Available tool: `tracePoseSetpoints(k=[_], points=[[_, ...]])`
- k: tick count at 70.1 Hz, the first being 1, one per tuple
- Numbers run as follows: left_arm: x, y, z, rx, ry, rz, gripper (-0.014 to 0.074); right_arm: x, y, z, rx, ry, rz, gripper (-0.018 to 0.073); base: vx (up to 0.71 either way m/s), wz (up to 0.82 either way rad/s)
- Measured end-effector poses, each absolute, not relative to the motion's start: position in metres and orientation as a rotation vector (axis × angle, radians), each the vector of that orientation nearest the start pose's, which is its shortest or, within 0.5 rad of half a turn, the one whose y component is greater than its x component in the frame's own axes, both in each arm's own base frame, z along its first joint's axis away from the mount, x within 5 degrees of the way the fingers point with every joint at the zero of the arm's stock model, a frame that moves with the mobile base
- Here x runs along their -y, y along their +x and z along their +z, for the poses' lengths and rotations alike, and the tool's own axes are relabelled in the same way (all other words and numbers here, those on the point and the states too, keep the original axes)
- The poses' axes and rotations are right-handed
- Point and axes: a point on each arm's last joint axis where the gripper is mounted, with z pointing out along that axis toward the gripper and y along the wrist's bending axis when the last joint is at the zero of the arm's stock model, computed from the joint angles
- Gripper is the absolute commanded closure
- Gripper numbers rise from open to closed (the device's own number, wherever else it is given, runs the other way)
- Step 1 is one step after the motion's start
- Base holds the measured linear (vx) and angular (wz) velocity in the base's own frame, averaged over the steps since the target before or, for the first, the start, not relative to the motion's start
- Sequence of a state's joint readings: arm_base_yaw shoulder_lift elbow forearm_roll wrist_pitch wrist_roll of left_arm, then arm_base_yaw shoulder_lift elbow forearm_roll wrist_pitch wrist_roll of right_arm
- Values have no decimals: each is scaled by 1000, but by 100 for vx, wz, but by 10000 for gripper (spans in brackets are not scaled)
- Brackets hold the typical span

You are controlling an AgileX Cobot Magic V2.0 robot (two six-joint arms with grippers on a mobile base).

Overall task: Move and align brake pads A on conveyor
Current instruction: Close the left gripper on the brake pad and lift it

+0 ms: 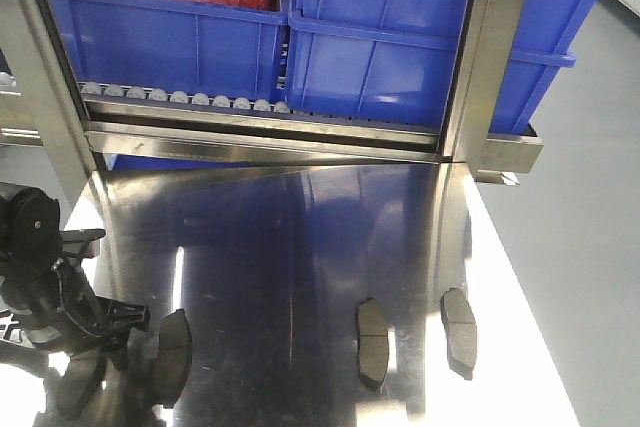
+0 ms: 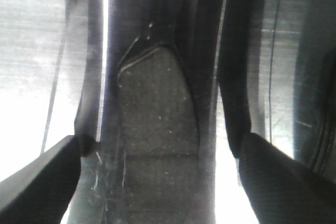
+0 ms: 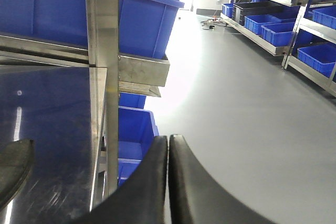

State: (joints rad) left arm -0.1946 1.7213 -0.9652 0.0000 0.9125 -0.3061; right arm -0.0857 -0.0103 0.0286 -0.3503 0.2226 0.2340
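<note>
Between the spread fingers of your left gripper lies one brake pad, flat on the shiny steel tabletop. Its cross groove runs roughly level with the fingertips. Both fingers stand clear of its edges, so those jaws are wide and hold nothing. Your right gripper has its two fingers pressed together with nothing between them, beside the table's right edge, with grey floor beyond.

In the front view, your left arm sits at the near left corner of the table, over the leftmost pad. A second pad lies just beside it. A third pad and a fourth pad lie near each other, well apart from that pair, toward the right edge. All four lie lengthwise, pointing toward the blue bins on the rollers behind.
</note>
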Motion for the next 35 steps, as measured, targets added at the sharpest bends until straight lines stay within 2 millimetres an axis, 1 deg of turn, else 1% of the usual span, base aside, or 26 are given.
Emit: tracePoseSetpoints(k=[12,16,19,24,25,26,29,30,32,35], points=[[56,285,167,-3145,-174,3,24,12,55,185,-1715,37,-209,571,0,0],[56,285,167,-3140,-174,1,51,12,55,185,-1715,37,-209,571,0,0],[56,285,167,-3137,-174,0,90,12,55,185,-1715,37,-209,571,0,0],[56,286,167,-3132,-173,-2,209,12,55,185,-1715,37,-209,571,0,0],[56,286,167,-3131,-173,-2,257,12,55,185,-1715,37,-209,571,0,0],[56,286,167,-3129,-173,-3,274,12,55,185,-1715,37,-209,571,0,0],[56,286,167,-3124,-173,-5,384,12,55,185,-1715,37,-209,571,0,0],[56,286,167,-3124,-173,-5,444,12,55,185,-1715,37,-209,571,0,0],[56,287,167,-3123,-171,-6,524,12,55,185,-1715,37,-209,571,0,0],[56,287,167,-3123,-168,-6,605,12,55,185,-1715,37,-209,571,0,0]])
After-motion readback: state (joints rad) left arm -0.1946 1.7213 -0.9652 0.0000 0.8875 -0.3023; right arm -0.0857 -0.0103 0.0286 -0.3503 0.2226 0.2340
